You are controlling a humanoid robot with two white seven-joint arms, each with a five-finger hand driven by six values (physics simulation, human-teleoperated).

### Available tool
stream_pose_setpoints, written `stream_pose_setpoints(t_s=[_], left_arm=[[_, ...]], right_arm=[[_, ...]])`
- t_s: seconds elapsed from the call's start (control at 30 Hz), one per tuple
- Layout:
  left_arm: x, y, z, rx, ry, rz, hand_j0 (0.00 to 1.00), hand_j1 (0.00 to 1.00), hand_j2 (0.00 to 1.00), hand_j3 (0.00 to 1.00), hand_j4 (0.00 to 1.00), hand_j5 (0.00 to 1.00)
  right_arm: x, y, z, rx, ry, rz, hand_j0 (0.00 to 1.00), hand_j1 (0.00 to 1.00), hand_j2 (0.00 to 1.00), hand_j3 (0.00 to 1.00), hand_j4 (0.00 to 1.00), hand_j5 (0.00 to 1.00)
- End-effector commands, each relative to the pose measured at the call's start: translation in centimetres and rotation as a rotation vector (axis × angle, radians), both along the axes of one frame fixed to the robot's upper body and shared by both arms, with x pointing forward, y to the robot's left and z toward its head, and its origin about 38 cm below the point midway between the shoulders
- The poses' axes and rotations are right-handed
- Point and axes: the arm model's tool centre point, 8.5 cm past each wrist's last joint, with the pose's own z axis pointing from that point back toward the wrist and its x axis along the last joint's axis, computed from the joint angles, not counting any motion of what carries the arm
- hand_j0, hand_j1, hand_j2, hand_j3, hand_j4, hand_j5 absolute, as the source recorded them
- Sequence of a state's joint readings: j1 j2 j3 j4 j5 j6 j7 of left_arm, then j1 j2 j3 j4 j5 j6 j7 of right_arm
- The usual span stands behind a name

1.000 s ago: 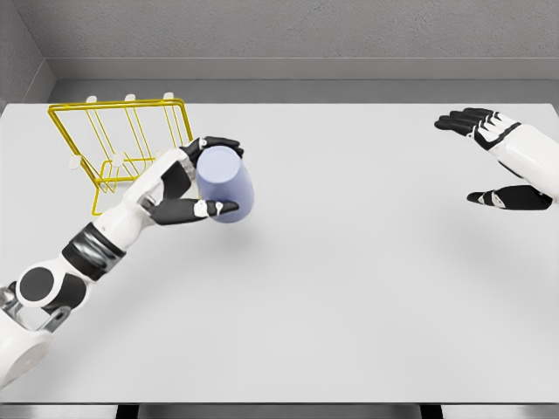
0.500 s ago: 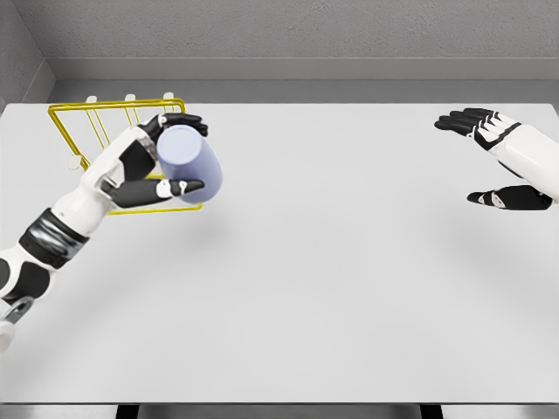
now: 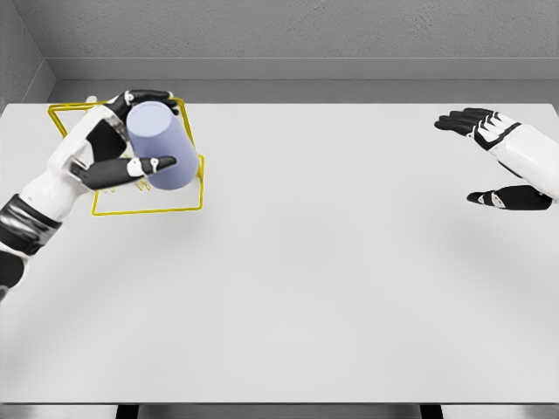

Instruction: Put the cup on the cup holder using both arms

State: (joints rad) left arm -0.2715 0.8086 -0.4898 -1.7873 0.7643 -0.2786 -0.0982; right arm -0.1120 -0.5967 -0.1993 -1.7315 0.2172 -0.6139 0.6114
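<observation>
The left hand (image 3: 118, 144) covers much of the yellow wire cup holder (image 3: 179, 206) at the far left of the white worktop (image 3: 332, 279). Only the holder's front base frame, part of its right side and a stretch of its top rail at the back show clearly; its pegs are mostly hidden behind the hand and the cup, so their number and shape cannot be made out. The left arm is cut off by the picture's left edge below the dark wrist band.

The pale lavender cup (image 3: 159, 147) is held above the holder, tilted so that one flat end faces up and to the left. Whether that end is the base or the mouth is hard to tell. Its lower end overlaps the holder's frame in the picture, but contact with the wire cannot be judged. The left hand's fingers (image 3: 148, 94) curl over the cup's top, while the thumb presses across its near side, pinching the cup between them.

The right hand (image 3: 502, 161) hovers over the far right of the worktop, well apart from the cup, its fingers spread and holding nothing. Its forearm runs out of the right edge.

No brand, label or writing is visible on anything.
</observation>
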Motion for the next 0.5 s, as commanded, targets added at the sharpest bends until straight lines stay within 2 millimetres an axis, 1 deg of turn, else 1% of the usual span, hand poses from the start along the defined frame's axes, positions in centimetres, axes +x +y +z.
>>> stream_pose_setpoints(t_s=[0.0,0.2,0.47], left_arm=[[0.1,0.4,0.2,0.000,-0.002,0.009,0.72,0.72,0.72,0.72,0.72,0.72],[0.5,1.0,0.5,0.003,-0.008,0.026,0.72,0.72,0.72,0.72,0.72,0.72],[1.3,2.2,0.1,0.007,0.003,0.070,0.72,0.72,0.72,0.72,0.72,0.72]], right_arm=[[0.0,0.0,0.1,0.006,0.001,0.000,1.00,1.00,1.00,1.00,1.00,1.00],[0.0,0.0,0.0,0.008,0.002,0.001,1.00,1.00,1.00,1.00,1.00,1.00],[0.0,0.0,0.0,0.008,0.002,0.001,1.00,1.00,1.00,1.00,1.00,1.00]])
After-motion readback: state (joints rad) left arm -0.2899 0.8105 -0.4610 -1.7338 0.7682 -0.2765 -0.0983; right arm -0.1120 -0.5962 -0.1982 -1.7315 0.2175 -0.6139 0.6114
